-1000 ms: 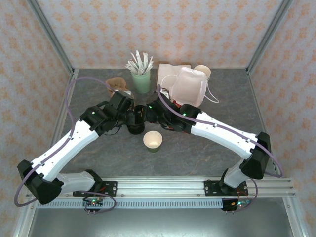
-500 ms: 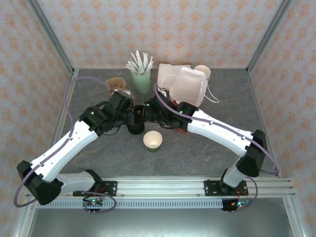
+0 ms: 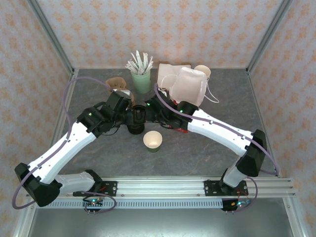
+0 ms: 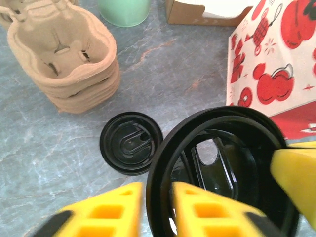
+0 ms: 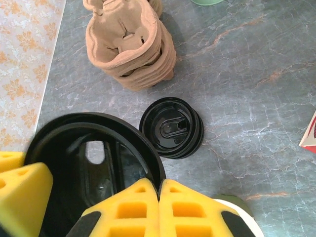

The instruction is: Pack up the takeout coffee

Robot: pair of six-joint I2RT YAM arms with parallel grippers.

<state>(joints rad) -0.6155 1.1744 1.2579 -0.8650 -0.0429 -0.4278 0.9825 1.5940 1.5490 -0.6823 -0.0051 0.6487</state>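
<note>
Slippage of the black lid [image 4: 222, 158] is the risk. Its thin rim is between the left gripper's opening fingers on one side, and pinched edge-on by the right gripper [image 5: 159, 195], closed on the opposite side, so a mistimed release or an opposed pull could drop or warp it. The takeout coffee [image 3: 152, 140] is judged unfinished: a paper cup, green outside and cream inside, is seen open and lidless on the table [image 3: 207, 148], just in front of both grippers.
</note>
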